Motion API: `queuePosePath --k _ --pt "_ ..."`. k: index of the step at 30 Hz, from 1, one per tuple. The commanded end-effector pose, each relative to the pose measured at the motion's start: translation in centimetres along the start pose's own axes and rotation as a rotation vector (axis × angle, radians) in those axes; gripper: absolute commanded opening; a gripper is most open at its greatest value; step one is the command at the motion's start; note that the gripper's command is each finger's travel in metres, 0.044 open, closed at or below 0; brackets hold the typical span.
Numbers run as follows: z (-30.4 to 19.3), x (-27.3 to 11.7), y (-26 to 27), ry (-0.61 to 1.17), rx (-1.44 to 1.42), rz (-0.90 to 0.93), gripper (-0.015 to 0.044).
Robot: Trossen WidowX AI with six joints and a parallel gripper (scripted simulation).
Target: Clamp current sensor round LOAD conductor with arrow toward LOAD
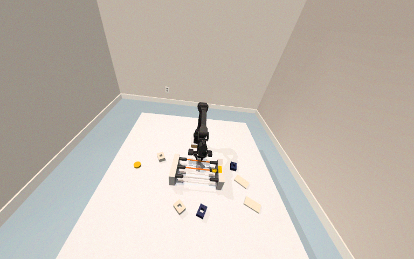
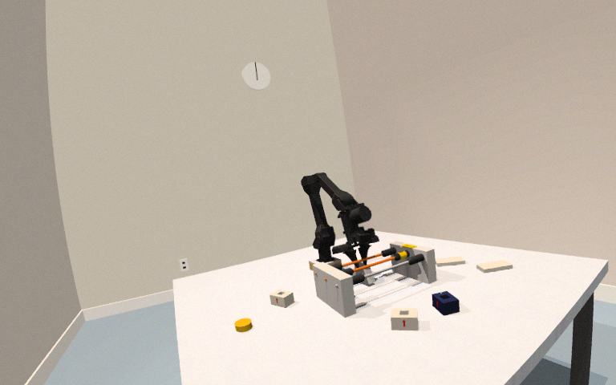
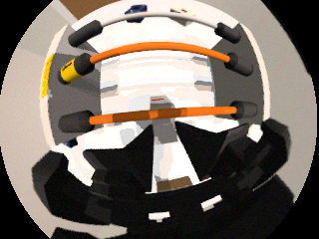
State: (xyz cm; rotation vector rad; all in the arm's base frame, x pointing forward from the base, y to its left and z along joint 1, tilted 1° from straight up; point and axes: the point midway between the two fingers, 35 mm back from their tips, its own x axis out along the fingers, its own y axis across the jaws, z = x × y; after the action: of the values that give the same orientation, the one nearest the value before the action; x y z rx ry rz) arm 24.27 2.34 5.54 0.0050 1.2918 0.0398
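The grey split-core sensor (image 1: 200, 165) (image 2: 369, 277) (image 3: 162, 130) stands low between the end blocks, beneath the rear orange conductor (image 1: 192, 160) (image 3: 206, 111). A small red mark on it shows in the wrist view. My gripper (image 1: 200, 160) (image 2: 360, 269) (image 3: 163, 125) points down behind that conductor, open at the sensor's upper part; the exact contact is hard to see. The middle orange conductor (image 1: 195, 168) (image 2: 373, 264) (image 3: 159, 46) has a yellow sleeve (image 1: 214, 170) (image 2: 402, 255) (image 3: 75, 71) at one end, beside a yellow marker (image 1: 220, 169) (image 2: 408, 245) (image 3: 47, 77) on the end block. I cannot read their lettering. The sensor's jaws are partly hidden.
The end blocks (image 1: 174, 169) (image 2: 334, 290) flank my gripper. A pale conductor (image 1: 195, 177) (image 3: 159, 15) runs in front. Cream blocks (image 1: 179, 206) (image 2: 404, 319), dark blue blocks (image 1: 201, 211) (image 2: 445, 303), a yellow disc (image 1: 137, 164) (image 2: 243, 325) and flat cream plates (image 1: 252, 204) (image 2: 494, 266) lie around.
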Motion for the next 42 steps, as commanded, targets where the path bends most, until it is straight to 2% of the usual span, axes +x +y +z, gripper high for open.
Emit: queuePosePath --k 1,17,22,33,38,42 --pt "-0.7 -0.4 0.0 0.001 0.003 -0.001 0.0000" --pt "-6.0 -1.8 0.3 0.011 0.006 -0.005 0.0000" --pt "-6.2 -1.8 0.3 0.011 0.006 -0.005 0.0000" --pt "-5.9 -1.7 0.3 0.019 0.001 -0.001 0.0289" --pt "-5.9 -1.9 0.3 0.018 0.001 -0.001 0.0293" --pt "-6.1 -6.4 0.3 0.013 0.005 -0.004 0.0293"
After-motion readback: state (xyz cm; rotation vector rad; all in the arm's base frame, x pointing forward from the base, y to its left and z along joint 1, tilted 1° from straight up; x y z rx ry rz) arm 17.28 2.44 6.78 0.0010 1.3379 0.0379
